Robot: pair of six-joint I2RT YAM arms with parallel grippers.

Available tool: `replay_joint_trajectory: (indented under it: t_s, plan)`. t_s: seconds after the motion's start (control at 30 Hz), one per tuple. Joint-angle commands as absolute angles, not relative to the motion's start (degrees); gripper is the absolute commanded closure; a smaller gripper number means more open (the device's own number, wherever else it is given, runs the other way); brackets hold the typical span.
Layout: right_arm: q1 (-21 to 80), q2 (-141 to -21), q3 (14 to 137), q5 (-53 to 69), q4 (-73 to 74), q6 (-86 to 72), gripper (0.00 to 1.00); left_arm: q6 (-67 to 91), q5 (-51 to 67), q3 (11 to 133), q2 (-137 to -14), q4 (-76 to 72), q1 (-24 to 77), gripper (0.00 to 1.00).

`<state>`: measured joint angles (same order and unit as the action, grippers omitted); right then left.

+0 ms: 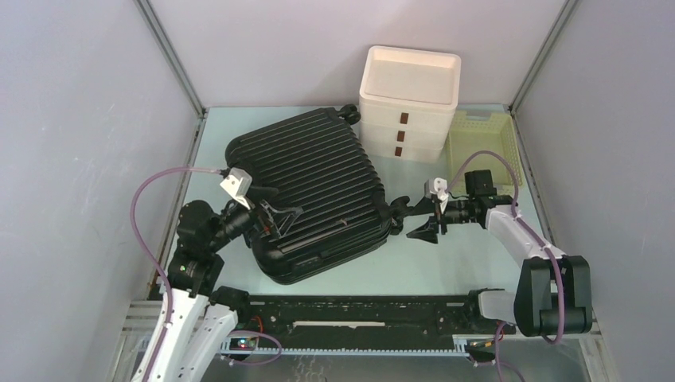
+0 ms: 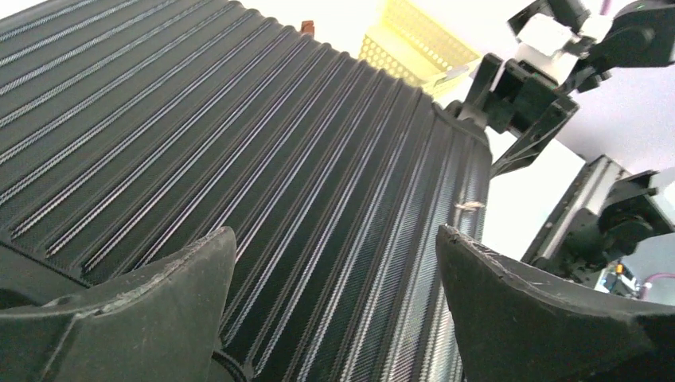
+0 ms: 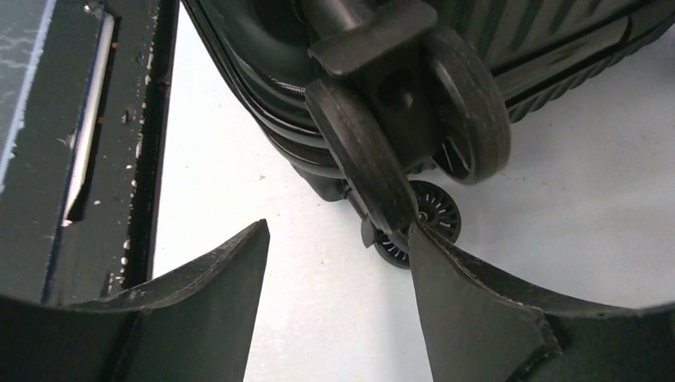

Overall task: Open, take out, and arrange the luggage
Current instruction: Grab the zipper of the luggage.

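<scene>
The luggage [image 1: 310,191] is a black ribbed hard-shell suitcase lying flat and closed in the middle of the table, turned at an angle. My left gripper [image 1: 278,216] is open, low over the suitcase's near left part; the ribbed shell [image 2: 278,143] fills the left wrist view between its fingers. My right gripper [image 1: 420,216] is open beside the suitcase's right near corner, next to its wheels [image 3: 406,135]. One right fingertip [image 3: 422,243] is at the edge of a wheel; nothing sits between the jaws.
A white three-drawer box [image 1: 407,103] stands at the back, touching the suitcase's far corner. A pale yellow slatted basket [image 1: 484,147] lies right of it. A black rail [image 1: 358,306] runs along the near table edge. Grey walls close in both sides.
</scene>
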<state>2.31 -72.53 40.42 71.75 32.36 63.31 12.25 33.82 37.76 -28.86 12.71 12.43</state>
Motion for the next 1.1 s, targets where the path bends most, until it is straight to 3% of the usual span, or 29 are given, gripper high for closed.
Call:
replay_joint_trajectory:
  t_s: [0.0,0.4,0.7,0.87,1.07]
  plan:
    - [4.59,-72.21,40.88,67.48,25.68,62.64,0.28,7.30,30.52,35.31,-27.62,10.11,12.61,0.00]
    - [5.80,-70.14,38.36,63.52,20.82,61.55,0.31,7.08,29.23,34.98,-27.19,10.68,12.61,0.00]
    - [3.65,-69.88,38.61,73.36,8.34,32.05,0.30,6.95,29.06,34.68,-25.69,10.78,12.72,0.00]
    - [4.95,-70.23,39.15,78.34,16.85,38.93,0.23,6.71,28.94,34.63,-25.29,10.87,12.66,0.00]
    - [5.35,-74.63,39.03,79.33,4.45,14.22,0.25,6.51,29.30,34.54,-25.19,10.91,12.70,0.00]
